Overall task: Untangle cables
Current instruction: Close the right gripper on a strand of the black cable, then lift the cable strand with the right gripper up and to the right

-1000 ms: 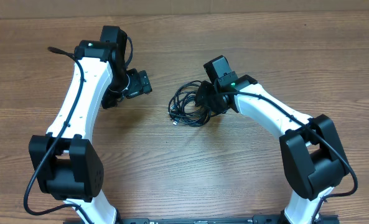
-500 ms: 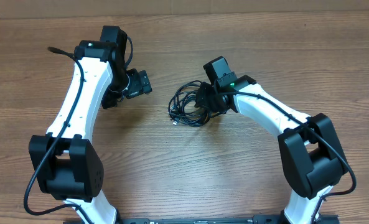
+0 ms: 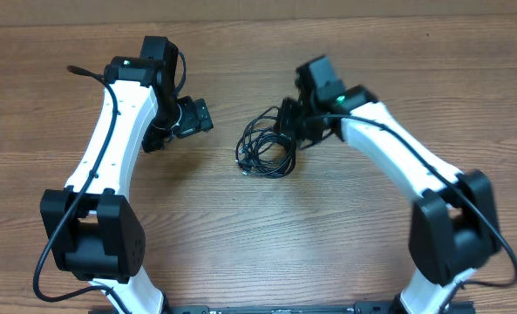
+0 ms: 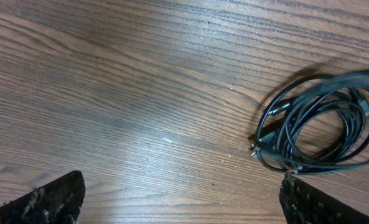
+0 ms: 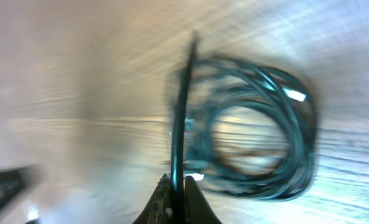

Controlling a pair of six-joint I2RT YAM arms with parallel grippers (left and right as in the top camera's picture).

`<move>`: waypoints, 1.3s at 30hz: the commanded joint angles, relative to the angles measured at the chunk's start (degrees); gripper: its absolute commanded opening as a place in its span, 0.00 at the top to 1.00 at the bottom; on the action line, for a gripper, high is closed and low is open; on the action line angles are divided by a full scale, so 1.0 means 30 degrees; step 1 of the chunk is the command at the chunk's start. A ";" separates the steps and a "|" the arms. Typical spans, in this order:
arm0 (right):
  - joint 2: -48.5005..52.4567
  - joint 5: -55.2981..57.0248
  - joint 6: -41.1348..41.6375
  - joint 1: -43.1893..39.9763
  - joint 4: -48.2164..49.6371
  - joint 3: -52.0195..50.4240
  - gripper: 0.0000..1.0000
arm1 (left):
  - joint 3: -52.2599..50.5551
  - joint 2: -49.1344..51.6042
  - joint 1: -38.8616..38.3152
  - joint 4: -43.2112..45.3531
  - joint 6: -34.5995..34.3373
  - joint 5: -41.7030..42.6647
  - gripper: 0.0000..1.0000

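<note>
The coiled bundle of thin black cables [image 3: 262, 148] is lying on the brown wood-grain table [image 3: 241, 227], between the two arms. The right gripper [image 3: 287, 131] is rising above the bundle's upper right edge, fingers [image 5: 165, 193] clenched and pinching one black strand running up from the coil, though that wrist view is blurred. The left gripper [image 3: 194, 117] is hanging apart from the bundle, fingers [image 4: 53, 199] spread wide, grasping nothing.

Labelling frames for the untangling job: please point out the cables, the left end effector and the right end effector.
cables [image 3: 260, 148]: overhead, middle of the coiled bundle.
left end effector [image 4: 181, 190]: left wrist, midway between open fingertips.
right end effector [image 5: 177, 185]: right wrist, where shut fingertips pinch a strand.
</note>
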 commanded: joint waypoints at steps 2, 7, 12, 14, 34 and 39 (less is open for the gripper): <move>-0.2951 -0.1719 -0.0809 0.0007 -0.0437 0.2222 0.96 | 0.0306 0.0080 -0.0138 0.0029 -0.0262 -0.0219 0.00; -0.4991 -0.1894 -0.0809 0.0007 0.0000 0.3111 0.96 | 0.0306 0.0080 -0.0138 0.0022 -0.0262 -0.0219 0.00; -0.6754 -0.1894 -0.0816 -0.0066 0.1785 0.3694 0.96 | 0.0306 0.0080 -0.0138 0.0029 -0.0262 -0.0211 0.00; -0.7366 -0.1887 -0.0816 -0.0066 0.2812 0.3694 0.96 | 0.0306 0.0080 -0.0138 0.0022 -0.0262 -0.0219 0.00; -1.2597 0.0364 0.1916 -0.5413 1.2852 0.3687 0.96 | 0.0306 0.0080 -0.0138 0.0029 -0.0262 -0.0219 0.00; -1.3362 0.1195 0.1923 -0.6732 0.9850 0.3687 0.96 | 0.0306 0.0080 -0.0138 0.0029 -0.0262 -0.0219 0.00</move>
